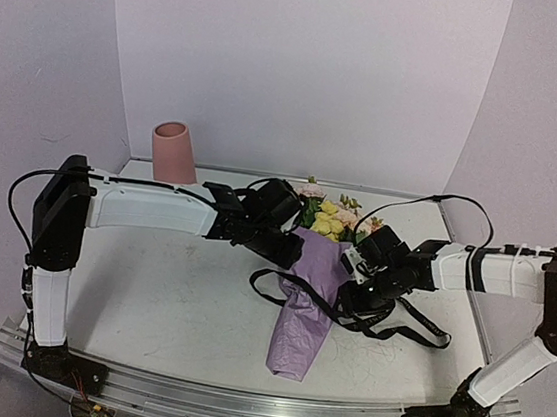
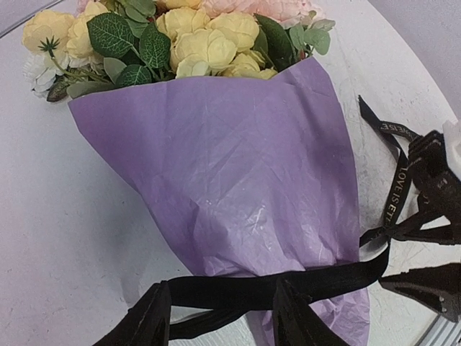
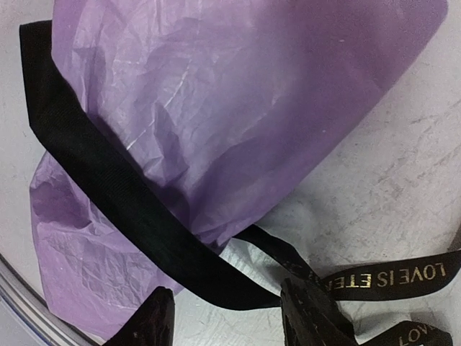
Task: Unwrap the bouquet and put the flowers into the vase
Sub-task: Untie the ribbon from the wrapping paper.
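The bouquet lies on the table with its flowers toward the back wall: yellow and pink blooms with green leaves. Crinkled lilac paper wraps the stems, and a black ribbon bands its narrow part. My left gripper is open just over the cone, and the ribbon band runs across between its fingertips. From the right, my right gripper is open low over the table, and a ribbon strand crosses between its fingertips. The salmon-pink vase stands upright at the back left.
Loose ribbon tails with gold lettering trail over the table to the right of the cone. Lilac walls enclose the back and sides. An aluminium rail runs along the near edge.
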`<state>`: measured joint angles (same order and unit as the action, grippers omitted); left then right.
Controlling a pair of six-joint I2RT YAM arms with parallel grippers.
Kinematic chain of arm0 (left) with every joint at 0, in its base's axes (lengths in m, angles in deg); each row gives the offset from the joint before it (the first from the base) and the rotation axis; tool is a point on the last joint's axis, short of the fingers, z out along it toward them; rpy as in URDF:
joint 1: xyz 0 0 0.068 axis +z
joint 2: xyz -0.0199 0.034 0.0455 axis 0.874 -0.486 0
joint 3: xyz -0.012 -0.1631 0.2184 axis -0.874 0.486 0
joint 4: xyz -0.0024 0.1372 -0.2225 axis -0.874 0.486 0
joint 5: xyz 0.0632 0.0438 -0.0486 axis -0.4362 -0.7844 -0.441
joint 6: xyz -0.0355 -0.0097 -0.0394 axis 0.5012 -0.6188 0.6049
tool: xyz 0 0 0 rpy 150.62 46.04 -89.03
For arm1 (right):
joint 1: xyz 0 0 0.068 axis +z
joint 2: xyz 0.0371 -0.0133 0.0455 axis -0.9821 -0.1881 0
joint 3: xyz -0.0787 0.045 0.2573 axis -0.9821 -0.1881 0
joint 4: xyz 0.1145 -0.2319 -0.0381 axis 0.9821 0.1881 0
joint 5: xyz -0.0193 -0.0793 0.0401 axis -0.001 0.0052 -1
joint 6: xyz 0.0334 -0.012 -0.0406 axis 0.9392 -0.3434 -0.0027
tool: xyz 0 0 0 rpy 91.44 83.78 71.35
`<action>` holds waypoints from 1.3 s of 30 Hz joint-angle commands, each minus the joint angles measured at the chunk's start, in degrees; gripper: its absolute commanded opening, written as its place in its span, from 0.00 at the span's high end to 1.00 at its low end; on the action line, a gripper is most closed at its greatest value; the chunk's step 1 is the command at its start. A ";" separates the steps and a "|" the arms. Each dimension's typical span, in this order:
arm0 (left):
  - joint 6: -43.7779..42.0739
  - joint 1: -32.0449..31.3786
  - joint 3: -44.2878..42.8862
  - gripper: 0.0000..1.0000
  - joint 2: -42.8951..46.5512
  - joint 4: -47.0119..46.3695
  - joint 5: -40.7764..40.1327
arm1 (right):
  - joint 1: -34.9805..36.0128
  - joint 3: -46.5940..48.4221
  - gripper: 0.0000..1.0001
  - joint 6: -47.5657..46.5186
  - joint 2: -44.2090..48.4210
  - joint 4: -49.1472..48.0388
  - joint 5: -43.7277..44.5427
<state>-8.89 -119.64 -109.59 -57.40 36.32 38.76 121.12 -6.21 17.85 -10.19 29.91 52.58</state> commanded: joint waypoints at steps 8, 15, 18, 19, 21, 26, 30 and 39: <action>-1.49 2.11 -10.42 0.50 -5.23 1.14 -1.61 | 2.86 4.03 0.54 0.11 -4.88 -1.81 -0.22; -0.60 4.99 -9.92 0.50 -4.43 1.19 0.10 | 2.95 4.83 0.61 0.15 -6.97 -3.05 -0.06; -0.48 5.60 -9.10 0.50 -3.63 1.13 0.15 | 2.95 5.28 0.68 0.45 -7.44 -3.32 -0.10; -0.41 5.74 -8.74 0.50 -3.31 1.12 0.16 | 2.95 5.46 0.71 0.59 -7.43 -3.36 -0.16; -0.33 5.89 -8.20 0.50 -2.66 1.16 0.08 | 2.97 5.79 0.78 1.04 -7.02 -3.29 -0.12; 0.48 5.90 -5.54 0.51 -0.83 1.10 0.51 | 2.96 6.06 0.84 1.97 -3.66 -2.59 -0.17; 2.32 5.90 -2.26 0.50 1.13 1.10 2.05 | 3.06 6.27 0.86 2.36 -0.78 -1.26 -0.41; 6.06 4.40 4.12 0.49 7.84 0.16 6.10 | 3.00 8.68 0.86 4.55 2.64 0.77 -2.78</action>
<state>-5.25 -113.91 -107.03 -56.11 37.45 42.46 123.89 -0.28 20.69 -9.39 27.55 51.94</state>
